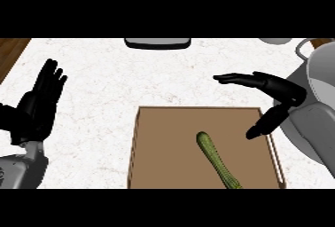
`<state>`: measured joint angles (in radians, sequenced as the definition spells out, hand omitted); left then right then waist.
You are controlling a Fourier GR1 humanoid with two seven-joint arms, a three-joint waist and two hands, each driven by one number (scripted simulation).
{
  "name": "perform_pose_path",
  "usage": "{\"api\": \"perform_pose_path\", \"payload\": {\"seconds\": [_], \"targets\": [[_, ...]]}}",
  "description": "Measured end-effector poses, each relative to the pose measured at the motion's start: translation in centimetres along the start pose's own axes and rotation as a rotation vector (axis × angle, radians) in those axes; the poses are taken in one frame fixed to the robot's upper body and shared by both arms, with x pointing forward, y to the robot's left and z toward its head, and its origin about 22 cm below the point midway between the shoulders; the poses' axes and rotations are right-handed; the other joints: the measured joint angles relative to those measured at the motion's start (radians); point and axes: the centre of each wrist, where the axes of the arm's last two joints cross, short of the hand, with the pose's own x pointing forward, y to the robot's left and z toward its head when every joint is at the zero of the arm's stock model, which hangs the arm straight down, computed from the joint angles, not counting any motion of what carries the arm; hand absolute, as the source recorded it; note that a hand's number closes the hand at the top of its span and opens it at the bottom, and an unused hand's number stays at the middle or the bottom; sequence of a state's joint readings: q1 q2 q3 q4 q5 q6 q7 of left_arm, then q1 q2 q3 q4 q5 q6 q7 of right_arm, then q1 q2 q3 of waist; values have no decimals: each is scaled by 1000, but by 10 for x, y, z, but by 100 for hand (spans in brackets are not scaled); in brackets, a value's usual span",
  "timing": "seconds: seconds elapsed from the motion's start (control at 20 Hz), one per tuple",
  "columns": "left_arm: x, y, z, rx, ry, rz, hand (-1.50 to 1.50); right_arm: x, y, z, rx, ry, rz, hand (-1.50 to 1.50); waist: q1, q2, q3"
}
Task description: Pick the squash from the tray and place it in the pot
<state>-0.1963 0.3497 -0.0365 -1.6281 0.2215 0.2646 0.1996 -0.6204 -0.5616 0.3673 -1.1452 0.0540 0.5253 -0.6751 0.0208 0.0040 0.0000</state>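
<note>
A long green squash [216,160] lies on the brown tray [163,146], slanting from the tray's middle down toward its lower right. My right hand [278,95] hovers open above the tray's upper right corner, fingers stretched to the left and thumb pointing down, apart from the squash. A grey pot [321,66] stands at the right edge, partly hidden behind my right forearm. My left hand [40,99] rests open at the left edge, fingers up.
A light grey object with a black rim [157,43] sits at the counter's far edge, top centre. Wooden floor [12,51] shows at the upper left corner beyond the white speckled counter [104,88].
</note>
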Motion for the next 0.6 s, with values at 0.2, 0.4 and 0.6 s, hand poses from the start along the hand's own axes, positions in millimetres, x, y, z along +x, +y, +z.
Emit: {"api": "perform_pose_path", "payload": {"seconds": [0.2,0.4,0.6], "targets": [[1,1,-1,5,0,-1,0,22,1,-20,205,59,132,-150,-7,-4,-1],[-1,3,1,14,-4,1,0,37,16,-32,378,104,238,-150,-13,-6,-1],[-2,10,-1,19,2,2,0,48,35,-37,493,143,288,-150,-20,-6,-1]]}}
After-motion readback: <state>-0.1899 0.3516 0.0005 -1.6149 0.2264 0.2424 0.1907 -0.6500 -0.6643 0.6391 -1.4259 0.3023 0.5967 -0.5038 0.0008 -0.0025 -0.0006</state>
